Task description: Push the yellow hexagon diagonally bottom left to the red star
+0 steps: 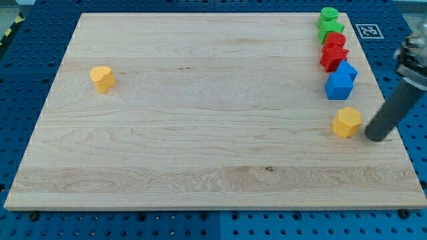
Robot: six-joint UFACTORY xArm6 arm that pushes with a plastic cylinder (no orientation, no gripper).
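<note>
The yellow hexagon [347,122] lies near the board's right edge. My tip [376,137] rests on the board just to its right and slightly lower, a small gap apart. The red star [333,57] sits above it in a tight column of blocks along the right edge, with another red block [335,40] touching its top. Two blue blocks [346,71] [338,86] lie between the red star and the yellow hexagon.
Two green blocks [328,15] [330,30] top the right-hand column. A yellow heart-shaped block [102,78] sits alone at the view's left. The wooden board [200,133] lies on a blue perforated table; a marker tag [368,31] is at the top right.
</note>
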